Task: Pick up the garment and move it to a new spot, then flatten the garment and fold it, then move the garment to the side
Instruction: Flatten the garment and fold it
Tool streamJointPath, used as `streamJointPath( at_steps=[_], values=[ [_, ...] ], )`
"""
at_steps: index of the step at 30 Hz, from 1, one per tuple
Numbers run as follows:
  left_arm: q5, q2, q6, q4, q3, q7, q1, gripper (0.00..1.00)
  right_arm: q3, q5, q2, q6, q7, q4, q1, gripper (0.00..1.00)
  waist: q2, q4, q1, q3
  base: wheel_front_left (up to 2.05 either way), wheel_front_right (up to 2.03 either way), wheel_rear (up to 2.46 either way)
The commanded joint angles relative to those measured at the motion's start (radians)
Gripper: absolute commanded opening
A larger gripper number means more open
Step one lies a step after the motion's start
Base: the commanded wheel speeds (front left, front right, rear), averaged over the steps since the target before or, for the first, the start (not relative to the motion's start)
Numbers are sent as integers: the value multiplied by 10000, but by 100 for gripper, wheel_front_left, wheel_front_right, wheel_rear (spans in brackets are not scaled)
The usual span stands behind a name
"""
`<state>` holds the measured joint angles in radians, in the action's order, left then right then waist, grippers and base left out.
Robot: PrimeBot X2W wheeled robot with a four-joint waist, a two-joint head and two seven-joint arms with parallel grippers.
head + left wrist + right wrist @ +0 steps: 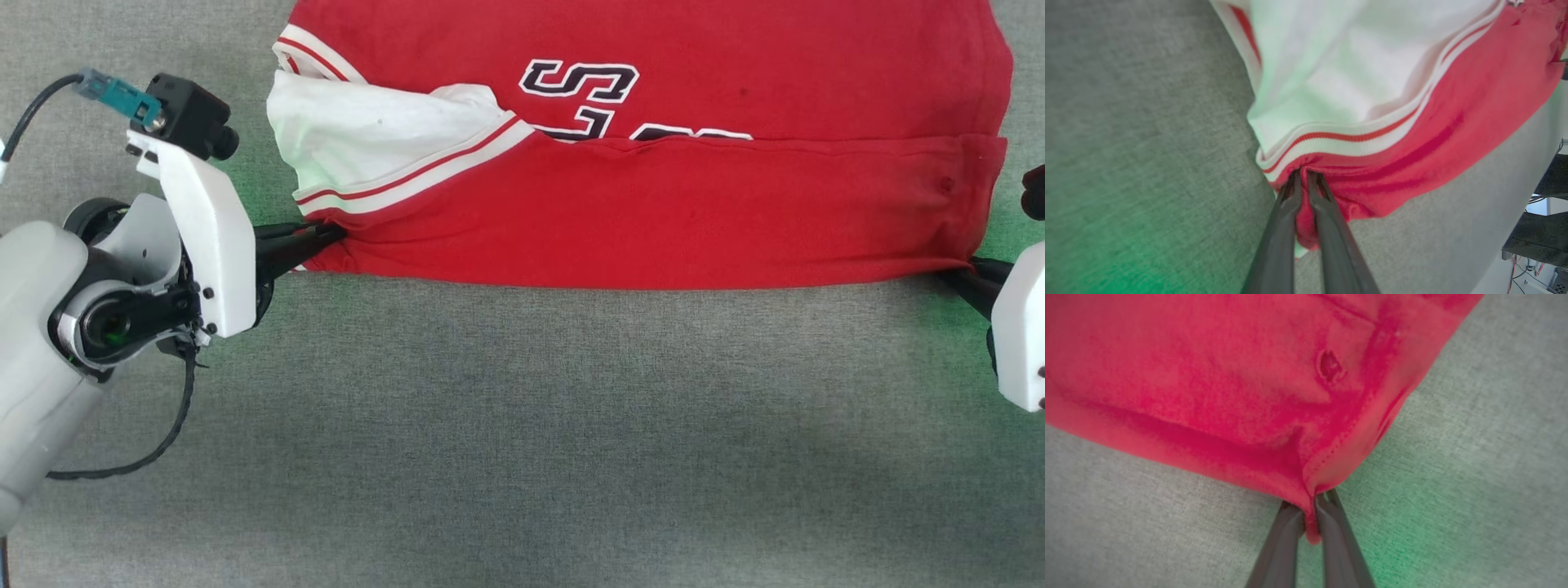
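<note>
The garment [653,212] is a bright red shirt with dark, white-edged lettering, lying across the top of the head view with its near part folded over. A white sleeve panel [367,139] with red-and-white striped trim lies at its left end. My left gripper [331,235] is shut on the garment's near left corner; in the left wrist view the fingers [1303,179] pinch red cloth [1412,143] just under the striped trim. My right gripper [967,265] is shut on the near right corner, with the hem [1310,490] squeezed between the fingers [1312,504].
A grey fabric-covered surface [522,425] stretches under and in front of the garment. A black cable [163,433] loops beside my left arm. Dark equipment and wires [1543,228] stand past the surface's edge in the left wrist view.
</note>
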<state>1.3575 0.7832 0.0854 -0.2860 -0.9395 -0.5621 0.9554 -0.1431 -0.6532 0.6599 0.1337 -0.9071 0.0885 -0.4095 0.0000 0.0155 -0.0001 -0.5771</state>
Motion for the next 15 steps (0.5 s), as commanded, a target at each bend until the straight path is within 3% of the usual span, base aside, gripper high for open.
streamJointPath(
  at_steps=[1,8,15],
  values=[
    [-7,-686,-93,-239,-401,97,-684,0,-253,56,-172,-56,65,-379,158,0,0,8,1,103,0,0,0],
    [520,49,135,585,-143,567,-1542,0,-300,-61,88,-55,401,-410,225,0,0,-125,1,684,0,0,0],
    [1025,831,43,2008,180,1000,-2281,0,-406,-372,633,-55,411,-371,698,0,0,-374,1,1064,0,0,0]
  ],
)
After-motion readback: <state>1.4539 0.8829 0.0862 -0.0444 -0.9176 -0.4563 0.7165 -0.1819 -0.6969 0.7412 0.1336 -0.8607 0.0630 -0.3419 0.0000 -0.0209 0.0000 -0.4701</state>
